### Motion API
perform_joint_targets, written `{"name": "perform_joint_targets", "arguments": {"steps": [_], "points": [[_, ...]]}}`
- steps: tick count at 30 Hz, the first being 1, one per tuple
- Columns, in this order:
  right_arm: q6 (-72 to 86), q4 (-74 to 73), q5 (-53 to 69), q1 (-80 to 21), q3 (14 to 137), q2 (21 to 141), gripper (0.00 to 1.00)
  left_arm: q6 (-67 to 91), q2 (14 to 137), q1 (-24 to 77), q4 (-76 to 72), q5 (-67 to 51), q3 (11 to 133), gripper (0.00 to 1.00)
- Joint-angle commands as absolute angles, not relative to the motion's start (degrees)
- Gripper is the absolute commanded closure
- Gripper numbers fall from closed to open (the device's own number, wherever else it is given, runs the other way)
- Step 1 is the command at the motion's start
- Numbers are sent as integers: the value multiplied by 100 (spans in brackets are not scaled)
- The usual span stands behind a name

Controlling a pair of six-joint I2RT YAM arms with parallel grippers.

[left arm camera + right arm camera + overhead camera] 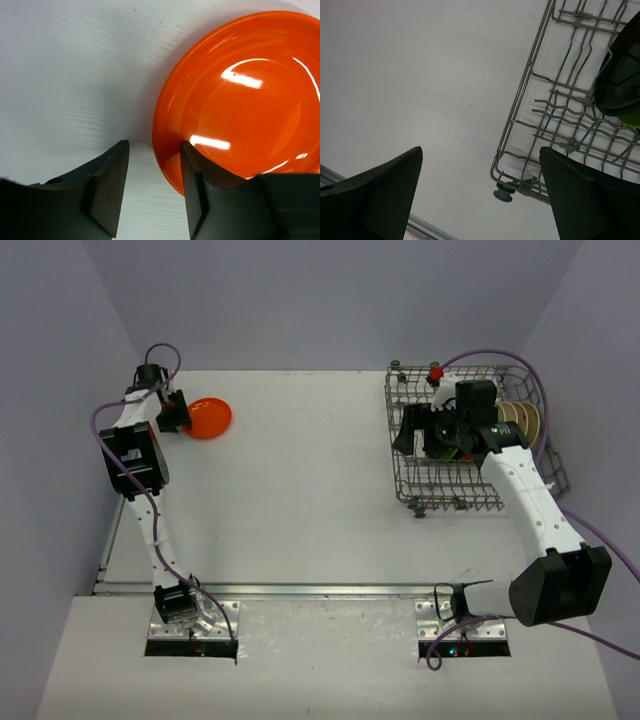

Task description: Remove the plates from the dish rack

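The right gripper [408, 430], jaws spread wide and empty, hangs over the rectangular grey wire dish rack [400, 480] at the white table's [300, 500] far right, where beige round plates [520, 420] stand on edge. Far left, the orange round plastic plate [208, 417] lies flat; the left gripper's [153, 145] jaws, partly apart, grip nothing, one finger [210, 200] over its rim.

Robotics lab test cell: bare white worktop [300, 500], plain grey walls [330, 300], left arm [135, 455] and right arm [530, 495] bolted at its near edge.
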State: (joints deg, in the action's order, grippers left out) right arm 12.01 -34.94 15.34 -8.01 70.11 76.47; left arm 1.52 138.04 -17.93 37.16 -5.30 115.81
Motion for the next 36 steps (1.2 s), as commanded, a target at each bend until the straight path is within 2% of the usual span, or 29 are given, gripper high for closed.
{"name": "perform_joint_targets", "arguments": {"steps": [1,6,9,11,13,15,18,24,36], "points": [[914,-3460,1026,-791,7269,7321,1,33,13352,-1773,3866,-629,11573,54],[421,-3448,122,-785,7221,7335,4,-376,12347,-1549,3789,-678,11252,53],[165,-3445,-348,-715,7216,7522,20,-632,11248,-1204,3477,-422,10744,51],[92,-3437,-453,-642,7224,7594,27,-751,10925,-962,3279,-223,10380,48],[44,-3334,-569,-522,7225,7816,39,-718,10113,-645,3102,-115,9813,38],[53,-3193,-695,-480,7223,7982,50,-611,9568,-292,3067,-93,9548,36],[67,-2848,-810,-429,7214,8214,59,-505,9058,185,2990,27,9187,35],[168,-2413,-989,-404,7380,8901,60,-475,8470,777,2796,663,8581,34],[237,-1991,-1498,-376,7895,9837,61,-571,8130,888,2722,826,8132,33]]}}
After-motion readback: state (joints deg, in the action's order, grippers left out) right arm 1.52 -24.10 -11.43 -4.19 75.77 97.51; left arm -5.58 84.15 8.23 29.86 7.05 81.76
